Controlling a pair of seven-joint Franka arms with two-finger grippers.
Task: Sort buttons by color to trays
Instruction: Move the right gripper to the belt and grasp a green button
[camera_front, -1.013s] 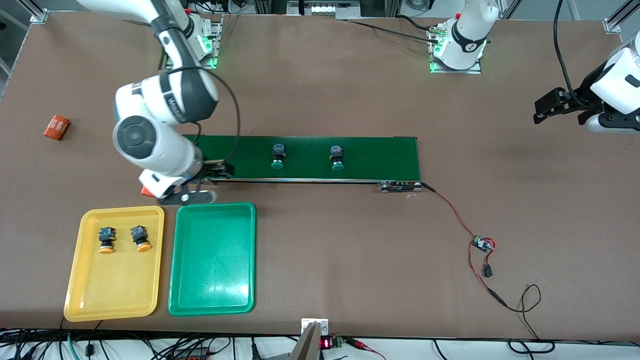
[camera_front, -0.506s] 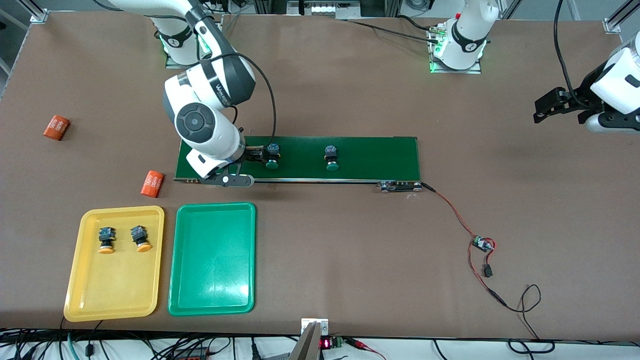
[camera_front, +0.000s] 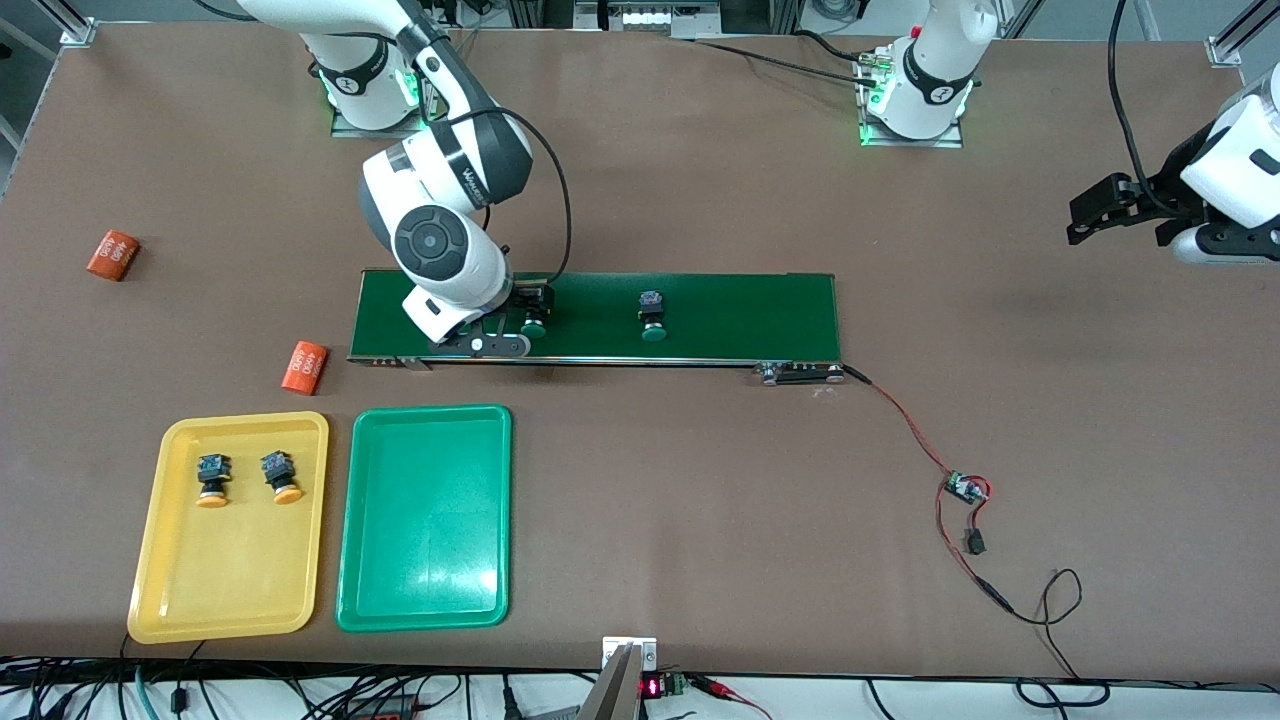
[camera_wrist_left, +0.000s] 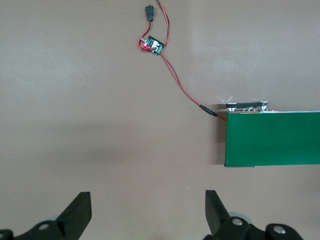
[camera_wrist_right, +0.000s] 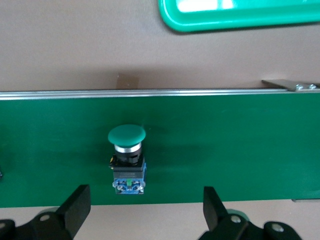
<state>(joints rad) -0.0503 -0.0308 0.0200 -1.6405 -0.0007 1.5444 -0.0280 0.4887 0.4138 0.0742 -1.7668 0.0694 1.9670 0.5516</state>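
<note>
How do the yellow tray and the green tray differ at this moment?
The yellow tray is yellow; the green tray is green. The yellow tray holds two yellow-capped buttons; the green tray holds none. The yellow tray lies nearer the right arm's end of the table. Both are shallow, rectangular, similar in size, lying side by side.

The table (camera_front: 640, 200) has a matt brown top, smooth and evenly dull. The conveyor belt (camera_front: 740, 315) is a dark green matt sheet edged by a bright metal rail (camera_wrist_right: 150, 92). Both trays, the yellow tray (camera_front: 150, 560) and the green tray (camera_front: 425, 590), look like glossy moulded plastic with soft highlights. The green button (camera_wrist_right: 127, 135) has a smooth satin cap over a shiny metal-looking ring. The right arm's shell (camera_front: 440, 240) is glossy white plastic, and the orange cylinders (camera_front: 304, 367) seem paper-wrapped, perhaps.
</note>
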